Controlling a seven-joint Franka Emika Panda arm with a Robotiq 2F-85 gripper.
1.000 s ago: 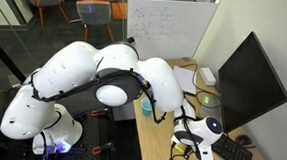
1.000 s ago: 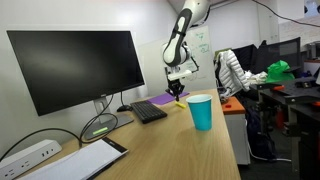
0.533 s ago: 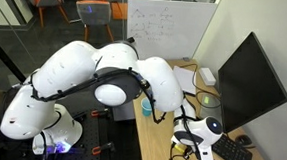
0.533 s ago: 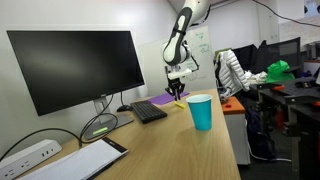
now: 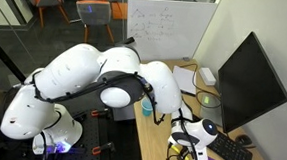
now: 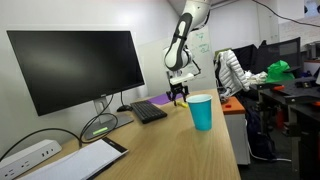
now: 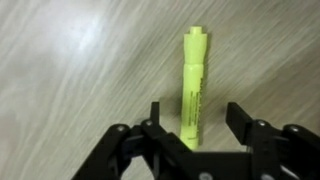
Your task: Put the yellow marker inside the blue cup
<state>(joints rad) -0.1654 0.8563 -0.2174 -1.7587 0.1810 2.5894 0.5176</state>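
The yellow marker [image 7: 194, 85] lies flat on the wooden table, pointing away from the wrist camera. My gripper [image 7: 198, 120] is open and straddles the marker's near end, with a gap between each finger and the marker. In both exterior views the gripper [image 6: 179, 94] [image 5: 188, 143] hangs low over the desk near the keyboard. The blue cup [image 6: 200, 111] stands upright on the desk, apart from the gripper and nearer the camera; it also shows behind the arm [image 5: 147, 106].
A black monitor [image 6: 75, 65] stands along the desk's back edge, with a black keyboard [image 6: 148, 111] and a purple pad [image 6: 164, 100] by the gripper. A white power strip [image 6: 27, 155] and a tablet [image 6: 85, 160] lie at the near end.
The jaws have gone from shut to open. The gripper has come down slightly toward the desk.
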